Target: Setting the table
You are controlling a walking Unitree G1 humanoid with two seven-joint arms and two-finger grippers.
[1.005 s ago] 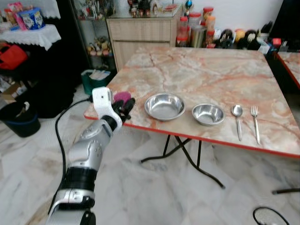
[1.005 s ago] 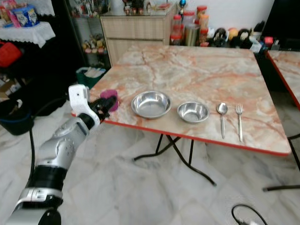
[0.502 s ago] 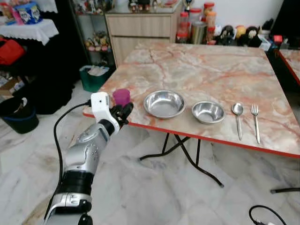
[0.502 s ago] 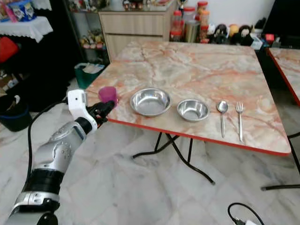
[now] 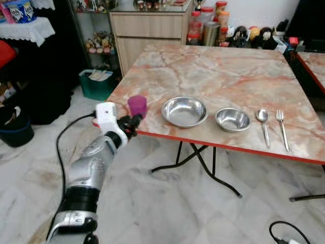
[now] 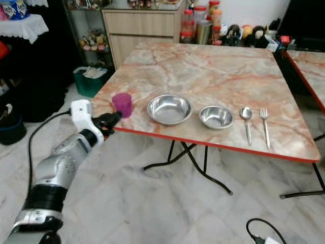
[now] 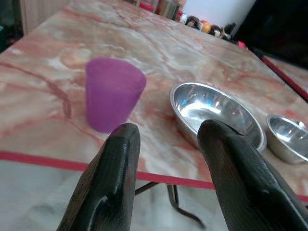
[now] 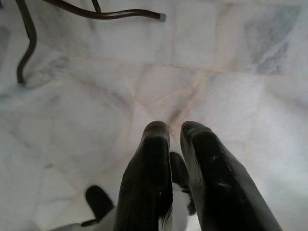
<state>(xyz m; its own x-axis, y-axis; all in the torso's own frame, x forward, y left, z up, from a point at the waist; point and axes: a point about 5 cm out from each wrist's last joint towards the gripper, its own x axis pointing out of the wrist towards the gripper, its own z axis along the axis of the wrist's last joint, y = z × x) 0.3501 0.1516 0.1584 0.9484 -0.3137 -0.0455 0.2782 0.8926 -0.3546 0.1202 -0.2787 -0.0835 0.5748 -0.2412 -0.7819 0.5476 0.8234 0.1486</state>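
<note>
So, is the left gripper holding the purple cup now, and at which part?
No, nothing is held. The left gripper has open jaws just short of the purple cup, which stands free on the table.

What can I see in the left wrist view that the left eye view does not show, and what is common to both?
The left wrist view alone makes plain the gap between the left tool's two black fingers, open and short of the purple cup. The left eye view alone shows the spoon and the fork. Both share the cup, the large steel bowl, the small bowl and the marble table.
</note>
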